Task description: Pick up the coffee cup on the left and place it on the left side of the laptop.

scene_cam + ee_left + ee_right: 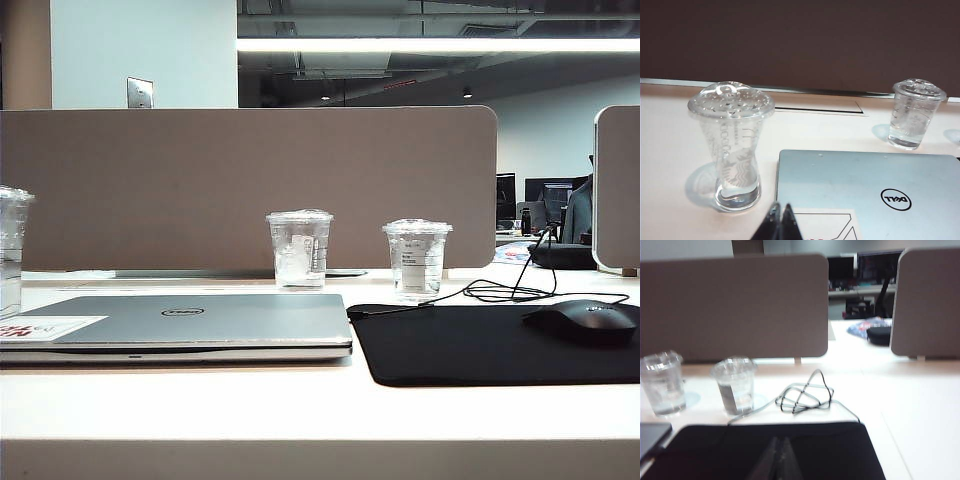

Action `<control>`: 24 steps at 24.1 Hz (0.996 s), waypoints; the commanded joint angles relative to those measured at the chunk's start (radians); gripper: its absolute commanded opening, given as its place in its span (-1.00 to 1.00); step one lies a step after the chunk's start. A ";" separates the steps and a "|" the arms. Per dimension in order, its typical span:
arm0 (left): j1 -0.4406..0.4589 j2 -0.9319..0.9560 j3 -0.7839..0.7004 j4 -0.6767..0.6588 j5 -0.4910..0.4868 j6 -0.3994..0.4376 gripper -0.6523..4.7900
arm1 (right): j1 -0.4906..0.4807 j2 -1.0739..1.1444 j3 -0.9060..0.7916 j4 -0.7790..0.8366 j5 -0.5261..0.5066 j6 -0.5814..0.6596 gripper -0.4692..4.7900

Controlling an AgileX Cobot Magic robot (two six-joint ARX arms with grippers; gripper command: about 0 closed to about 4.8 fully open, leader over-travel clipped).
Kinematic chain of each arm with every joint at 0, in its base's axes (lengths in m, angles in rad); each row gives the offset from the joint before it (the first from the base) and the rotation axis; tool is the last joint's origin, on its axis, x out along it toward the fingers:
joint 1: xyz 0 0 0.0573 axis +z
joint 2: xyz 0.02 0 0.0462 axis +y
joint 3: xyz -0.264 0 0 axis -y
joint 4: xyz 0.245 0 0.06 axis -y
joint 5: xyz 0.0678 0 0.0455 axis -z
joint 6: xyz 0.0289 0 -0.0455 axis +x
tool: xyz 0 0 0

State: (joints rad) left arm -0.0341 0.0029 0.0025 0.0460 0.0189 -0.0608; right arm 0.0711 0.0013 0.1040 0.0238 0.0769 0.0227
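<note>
The coffee cup (pixel 735 150), tall, clear and lidded with a white Starbucks logo, stands upright on the table just off the left edge of the closed silver Dell laptop (pixel 865 195). The exterior view shows the coffee cup (pixel 10 260) cut by the frame's left edge, beside the laptop (pixel 190 325). My left gripper (pixel 781 215) is shut and empty, hovering near the laptop's sticker corner, a short way from the cup's base. My right gripper (pixel 779 450) is shut and empty over the black mouse mat (pixel 765 450). Neither gripper shows in the exterior view.
Two shorter clear cups (pixel 299 248) (pixel 417 258) stand behind the laptop and mat. A black mouse (pixel 585 320) sits on the mouse mat (pixel 470 345), its cable (pixel 500 290) coiled behind. A grey partition (pixel 250 185) closes the table's back.
</note>
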 commanded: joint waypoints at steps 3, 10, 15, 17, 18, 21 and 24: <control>0.003 0.000 0.004 0.007 0.004 0.000 -0.78 | 0.000 -0.002 -0.058 0.021 -0.001 0.003 -0.83; 0.003 0.000 0.004 0.007 0.004 0.000 -0.78 | -0.004 -0.002 -0.102 0.019 -0.001 0.003 -0.83; 0.003 0.000 0.004 0.006 0.004 0.000 -0.78 | -0.005 -0.002 -0.103 0.034 -0.001 0.003 -0.83; 0.003 0.000 0.004 0.006 0.004 0.000 -0.78 | -0.005 -0.002 -0.103 0.033 -0.001 0.003 -0.83; 0.003 0.000 0.004 0.007 0.004 0.000 -0.78 | -0.005 -0.002 -0.103 0.033 -0.001 0.003 -0.83; 0.003 0.000 0.004 0.006 0.004 0.000 -0.78 | -0.005 -0.002 -0.102 0.033 -0.001 0.003 -0.83; 0.003 0.000 0.004 0.006 0.004 0.000 -0.78 | -0.005 -0.002 -0.102 0.033 -0.001 0.003 -0.83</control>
State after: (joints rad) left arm -0.0341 0.0025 0.0029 0.0444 0.0193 -0.0608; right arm 0.0662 0.0013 0.0074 0.0364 0.0765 0.0227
